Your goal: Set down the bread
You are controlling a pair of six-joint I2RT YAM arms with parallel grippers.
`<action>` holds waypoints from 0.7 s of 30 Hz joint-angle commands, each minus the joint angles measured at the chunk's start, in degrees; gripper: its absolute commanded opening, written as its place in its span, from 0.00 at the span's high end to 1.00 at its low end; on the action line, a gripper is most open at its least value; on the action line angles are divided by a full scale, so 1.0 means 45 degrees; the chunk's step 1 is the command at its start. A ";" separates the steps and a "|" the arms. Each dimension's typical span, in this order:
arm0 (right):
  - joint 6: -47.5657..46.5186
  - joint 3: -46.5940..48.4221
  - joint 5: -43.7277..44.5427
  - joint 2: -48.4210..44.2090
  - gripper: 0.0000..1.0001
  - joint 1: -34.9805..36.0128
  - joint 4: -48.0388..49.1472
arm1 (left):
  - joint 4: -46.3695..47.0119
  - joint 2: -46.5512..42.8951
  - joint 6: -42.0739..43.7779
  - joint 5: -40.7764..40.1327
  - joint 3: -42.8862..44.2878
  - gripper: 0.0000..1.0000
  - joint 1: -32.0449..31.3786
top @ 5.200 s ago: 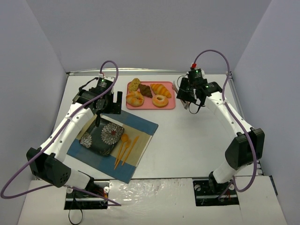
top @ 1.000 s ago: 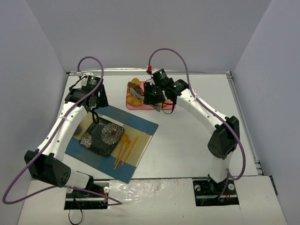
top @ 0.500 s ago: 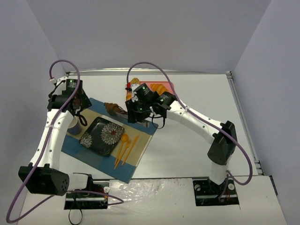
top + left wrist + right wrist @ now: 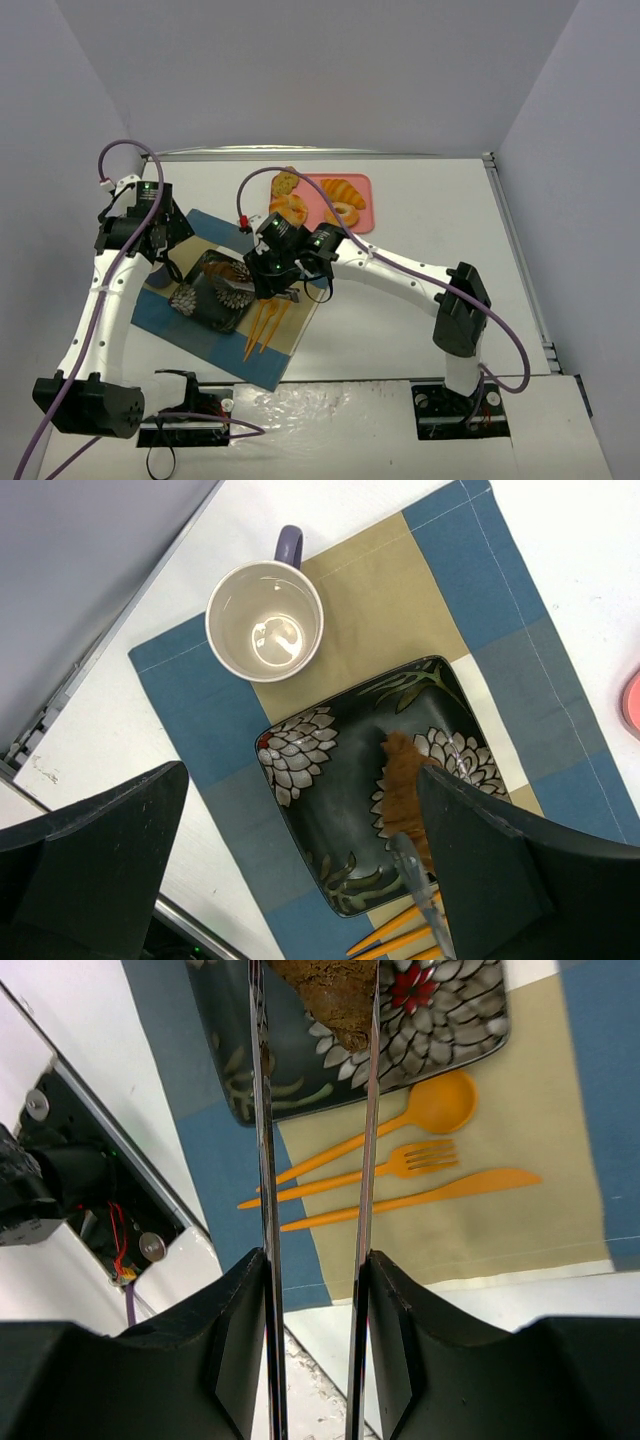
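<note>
Overhead view of a white table with two robot arms. The right arm stretched across to the left side, where a dark square plate (image 4: 320,820) with white flower patterns sat on a blue and tan placemat (image 4: 200,710).

The right gripper (image 4: 312,980) pinched the bread (image 4: 325,1005), a small chocolate-brown wedge, between its two thin metal fingers. The bread hung over the right half of the plate. Whether it already touched the plate surface could not be told from any view.

The left gripper (image 4: 305,772) hovered above the placemat with its fingers spread wide, holding nothing. An empty purple-grey mug (image 4: 264,620) with a white inside stood on the placemat just beyond the plate. An orange plastic spoon (image 4: 440,1105), fork (image 4: 420,1157) and knife (image 4: 450,1188) lay side by side next to the plate.

At the back of the table a pink tray (image 4: 365,215) held a golden croissant (image 4: 343,190) and other pastries.

The task looked nearly finished: the bread was off the tray and positioned at the plate. What appeared to be left was lowering it, opening the fingers, and drawing the arm away.

No brand names, labels or readable writing showed anywhere in the scene.
</note>
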 commanded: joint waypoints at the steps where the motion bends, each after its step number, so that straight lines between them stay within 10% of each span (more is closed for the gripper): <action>1: -0.0049 -0.0198 0.0172 0.0171 1.00 0.0285 0.0919 | -0.0048 -0.0428 -0.0199 -0.0022 0.0257 0.03 0.0084; 15: -0.0072 -0.0189 0.0657 0.1227 0.99 0.0397 0.1504 | -0.0038 -0.0519 -0.0056 0.0211 0.0437 0.03 0.0084; 21: -0.0063 -0.0099 0.0806 0.1259 0.74 0.0469 0.1471 | 0.0072 -0.0489 0.0043 0.0289 0.0458 0.03 0.0075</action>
